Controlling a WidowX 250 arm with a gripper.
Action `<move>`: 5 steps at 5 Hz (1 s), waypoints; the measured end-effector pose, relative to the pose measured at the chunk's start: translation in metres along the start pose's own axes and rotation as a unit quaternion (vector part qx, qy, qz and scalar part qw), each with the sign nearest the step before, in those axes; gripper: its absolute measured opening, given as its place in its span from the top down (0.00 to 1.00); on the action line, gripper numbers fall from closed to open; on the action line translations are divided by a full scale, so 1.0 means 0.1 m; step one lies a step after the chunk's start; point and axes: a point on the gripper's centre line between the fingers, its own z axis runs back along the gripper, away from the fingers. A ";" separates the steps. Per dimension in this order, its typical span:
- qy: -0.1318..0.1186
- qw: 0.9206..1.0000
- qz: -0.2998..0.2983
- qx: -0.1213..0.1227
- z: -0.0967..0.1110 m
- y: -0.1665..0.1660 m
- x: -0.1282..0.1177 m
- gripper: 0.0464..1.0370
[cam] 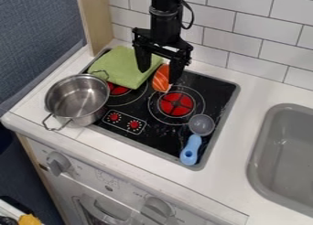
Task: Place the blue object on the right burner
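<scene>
Smooth blue-handled scoop [191, 148], round-bowled, on glossy black stovetop [215, 92]

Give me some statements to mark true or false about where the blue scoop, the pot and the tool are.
1. The blue-handled scoop lies off the red centre of the right burner. True.
2. The tool is shut on the scoop. False: the tool hangs open, away from it.
3. The orange piece lies between the green cloth and the burner's red centre. True.
4. The pot stands on the right burner. False: the pot is at the left.
</scene>
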 end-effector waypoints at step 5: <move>-0.012 0.994 -0.104 -0.015 0.05 -1.36 -0.63 0.04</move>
